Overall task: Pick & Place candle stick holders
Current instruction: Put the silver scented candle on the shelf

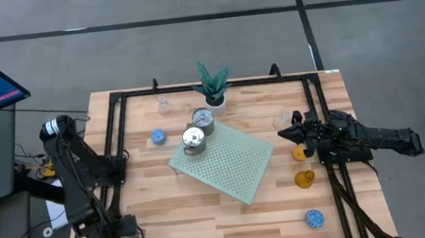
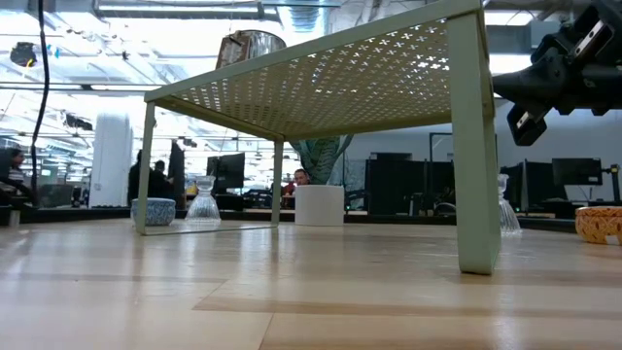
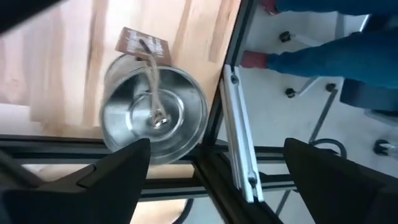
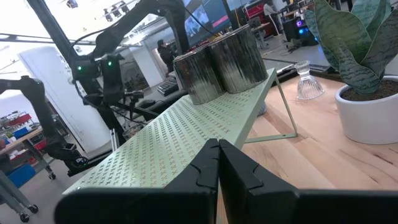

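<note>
Right tool [image 1: 286,133] pinched empty near half-hidden orange holder [image 1: 299,153]; left tool [image 3: 211,165] wide over silver holder [image 3: 155,117]

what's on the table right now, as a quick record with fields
mat: green perforated mat, raised on legs, mid table
on mat: two silver holders, side by side
left hand: open, over a third silver holder at a table corner
right hand: shut, nothing seen in it, right side by the orange holder
behind mat: plant
</note>
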Tool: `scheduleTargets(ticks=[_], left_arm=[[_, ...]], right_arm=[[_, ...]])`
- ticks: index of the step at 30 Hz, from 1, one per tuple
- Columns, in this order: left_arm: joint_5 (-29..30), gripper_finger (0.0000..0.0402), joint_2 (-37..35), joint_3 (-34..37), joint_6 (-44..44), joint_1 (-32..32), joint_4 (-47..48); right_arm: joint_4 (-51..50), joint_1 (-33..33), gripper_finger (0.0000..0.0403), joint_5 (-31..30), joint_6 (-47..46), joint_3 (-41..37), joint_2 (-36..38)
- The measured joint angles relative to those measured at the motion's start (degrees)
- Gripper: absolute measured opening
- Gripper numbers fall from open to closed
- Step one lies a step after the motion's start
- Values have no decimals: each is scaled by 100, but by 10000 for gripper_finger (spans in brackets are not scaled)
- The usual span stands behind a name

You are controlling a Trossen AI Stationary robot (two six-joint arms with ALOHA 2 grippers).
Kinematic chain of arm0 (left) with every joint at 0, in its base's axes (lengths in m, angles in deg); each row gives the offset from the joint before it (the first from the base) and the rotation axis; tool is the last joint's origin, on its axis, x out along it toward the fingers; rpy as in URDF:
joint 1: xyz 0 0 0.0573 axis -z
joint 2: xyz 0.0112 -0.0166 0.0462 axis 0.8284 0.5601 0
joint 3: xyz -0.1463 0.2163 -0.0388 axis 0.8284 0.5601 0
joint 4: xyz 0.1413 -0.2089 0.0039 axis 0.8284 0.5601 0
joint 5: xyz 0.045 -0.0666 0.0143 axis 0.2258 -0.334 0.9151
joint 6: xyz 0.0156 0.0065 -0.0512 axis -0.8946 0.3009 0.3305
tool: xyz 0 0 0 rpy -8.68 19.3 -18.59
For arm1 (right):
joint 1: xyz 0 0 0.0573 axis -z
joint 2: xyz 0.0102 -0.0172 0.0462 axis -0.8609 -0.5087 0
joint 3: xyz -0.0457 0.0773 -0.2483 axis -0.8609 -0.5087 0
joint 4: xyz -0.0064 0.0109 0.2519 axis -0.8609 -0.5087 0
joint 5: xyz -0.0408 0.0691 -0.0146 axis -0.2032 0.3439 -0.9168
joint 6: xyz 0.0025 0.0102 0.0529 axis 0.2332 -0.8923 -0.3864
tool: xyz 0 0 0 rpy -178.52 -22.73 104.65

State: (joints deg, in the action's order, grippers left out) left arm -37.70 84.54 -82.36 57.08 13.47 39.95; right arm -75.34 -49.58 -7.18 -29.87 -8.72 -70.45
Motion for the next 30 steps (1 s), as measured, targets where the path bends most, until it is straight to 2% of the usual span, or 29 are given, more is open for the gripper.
scheduleTargets(ticks=[6,20,22,26,30], left_arm=[[493,357,-260,0,-82,-52,419],[260,335,280,2,-165,-35,473],[365,331,348,2,-239,-33,495],[639,324,419,4,-919,-37,649],[606,317,416,9,-911,-35,722]], right_arm=[[0,0,0,0,0,-1,0],[-1,0,0,0,0,-2,0],[-1,0,0,0,0,-2,0],[1,0,0,0,1,-2,-1],[1,-2,0,0,0,-2,0]])
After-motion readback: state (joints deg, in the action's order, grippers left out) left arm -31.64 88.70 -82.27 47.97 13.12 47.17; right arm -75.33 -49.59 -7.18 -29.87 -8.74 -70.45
